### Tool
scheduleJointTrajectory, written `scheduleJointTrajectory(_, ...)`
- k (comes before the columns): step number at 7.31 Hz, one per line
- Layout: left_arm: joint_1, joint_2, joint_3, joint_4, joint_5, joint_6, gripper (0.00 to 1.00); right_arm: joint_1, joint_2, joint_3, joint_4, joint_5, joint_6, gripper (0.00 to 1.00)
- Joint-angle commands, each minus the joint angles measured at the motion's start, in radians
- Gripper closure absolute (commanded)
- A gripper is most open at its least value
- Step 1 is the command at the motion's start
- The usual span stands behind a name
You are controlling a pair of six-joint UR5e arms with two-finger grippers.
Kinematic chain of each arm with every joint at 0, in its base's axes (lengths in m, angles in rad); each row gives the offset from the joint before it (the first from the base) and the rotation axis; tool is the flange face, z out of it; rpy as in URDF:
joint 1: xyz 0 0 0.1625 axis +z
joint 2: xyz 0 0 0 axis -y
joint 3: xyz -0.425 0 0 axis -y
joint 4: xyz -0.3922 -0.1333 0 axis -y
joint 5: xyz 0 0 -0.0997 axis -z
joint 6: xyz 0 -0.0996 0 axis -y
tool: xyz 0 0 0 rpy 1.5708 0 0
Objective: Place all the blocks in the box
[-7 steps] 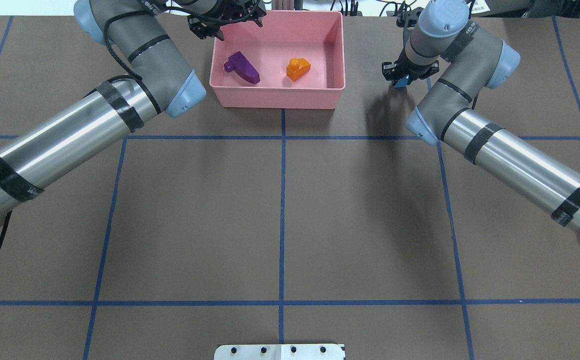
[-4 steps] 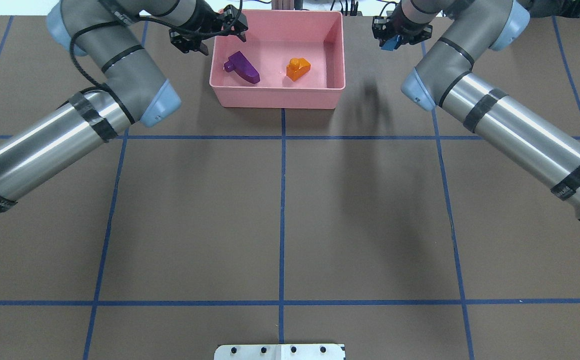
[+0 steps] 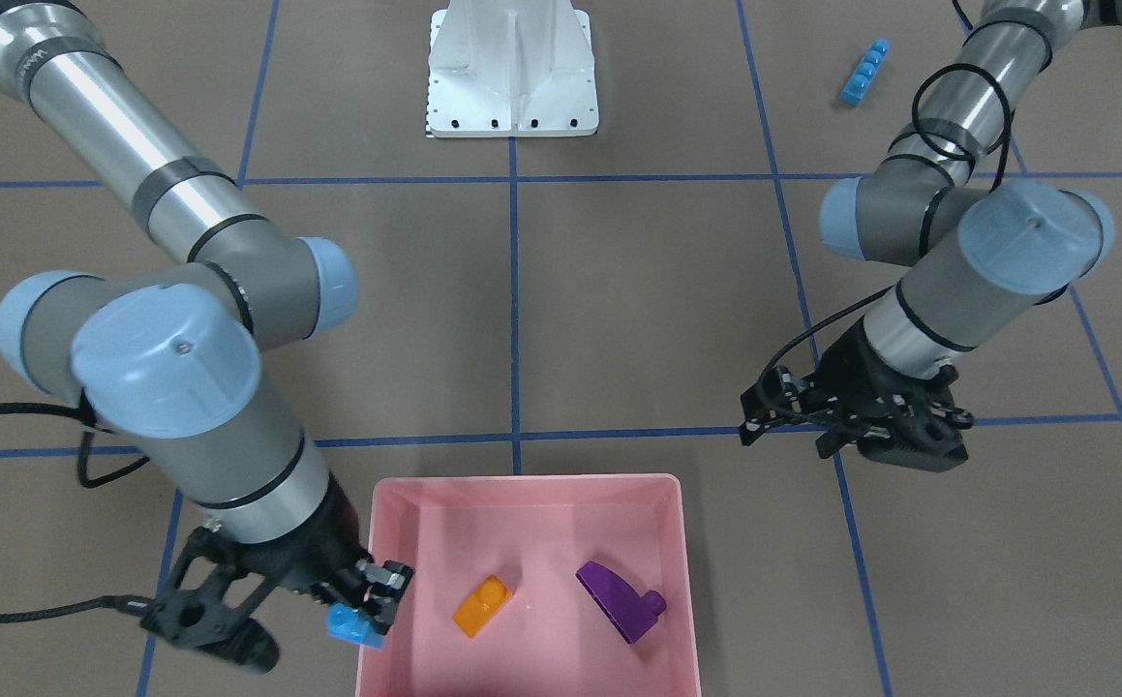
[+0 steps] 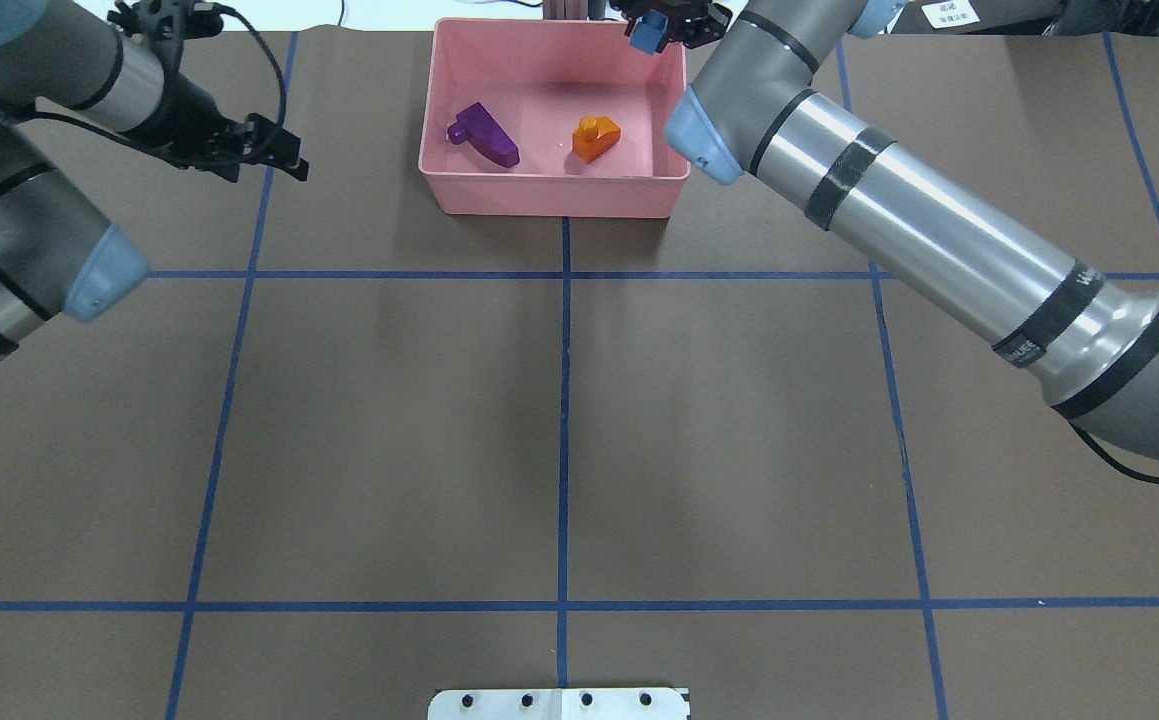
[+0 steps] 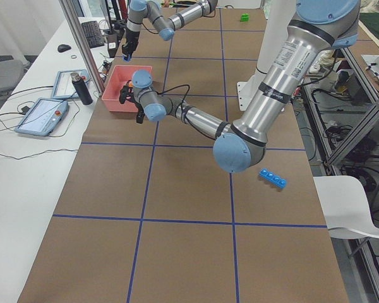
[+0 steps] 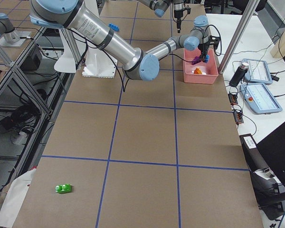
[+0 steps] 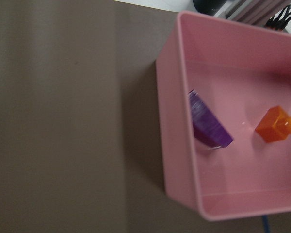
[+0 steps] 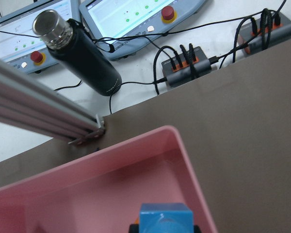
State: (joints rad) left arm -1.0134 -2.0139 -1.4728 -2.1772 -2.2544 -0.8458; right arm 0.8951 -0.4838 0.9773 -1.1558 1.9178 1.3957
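The pink box (image 4: 554,196) stands at the far middle of the table and holds the purple block (image 4: 484,135) and the orange block (image 4: 596,138). My right gripper (image 4: 653,22) is shut on the small light-blue block (image 4: 647,36) and holds it above the box's far right corner; the block also shows in the right wrist view (image 8: 165,219) just inside the rim (image 8: 191,158). My left gripper (image 4: 284,155) is open and empty, above the table left of the box. The long light-blue block (image 3: 864,73) lies near my left side. The green block (image 6: 63,188) lies far out on my right.
The white robot base (image 4: 559,703) sits at the near edge. Beyond the table's far edge are a black bottle (image 8: 82,53), an aluminium post (image 8: 39,116), control tablets and cables. Blue tape lines cross the brown table.
My right gripper has risen and carried the small light-blue block left, from the table right of the box to over its far right corner. My left gripper has moved left, away from the box.
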Motion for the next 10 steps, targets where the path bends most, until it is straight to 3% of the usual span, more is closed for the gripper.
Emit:
scheduleJointTrajectory(1,0.002,0.203,-0.19,-0.001,-0.011,0.048,0.0,-0.032,0.005,0.103,-0.218,-0.017,-0.062,0.0)
scheduleJointTrajectory(2,0.039,0.304,-0.287,-0.001,-0.008,0.092,0.0,-0.03,-0.002,0.238,-0.46,-0.017,-0.218,0.0)
scheduleJointTrajectory(3,0.08,0.468,-0.378,-0.001,0.008,0.176,0.0,-0.024,-0.018,0.373,-0.627,-0.017,-0.309,0.0)
scheduleJointTrajectory(5,0.258,0.73,-0.536,-0.003,0.14,0.248,0.0,-0.019,-0.237,0.664,-0.653,0.022,-0.314,0.0)
scheduleJointTrajectory(7,0.417,0.912,-0.605,-0.009,0.165,0.246,0.0,0.011,-0.41,0.856,-0.66,0.076,-0.351,0.0)
scheduleJointTrajectory(9,0.574,0.994,-0.616,-0.013,0.17,0.232,0.0,0.031,-0.598,1.016,-0.66,0.079,-0.449,0.0)
scheduleJointTrajectory(10,0.642,0.995,-0.618,-0.019,0.17,0.193,0.0,0.033,-0.634,1.043,-0.66,0.082,-0.457,0.0)
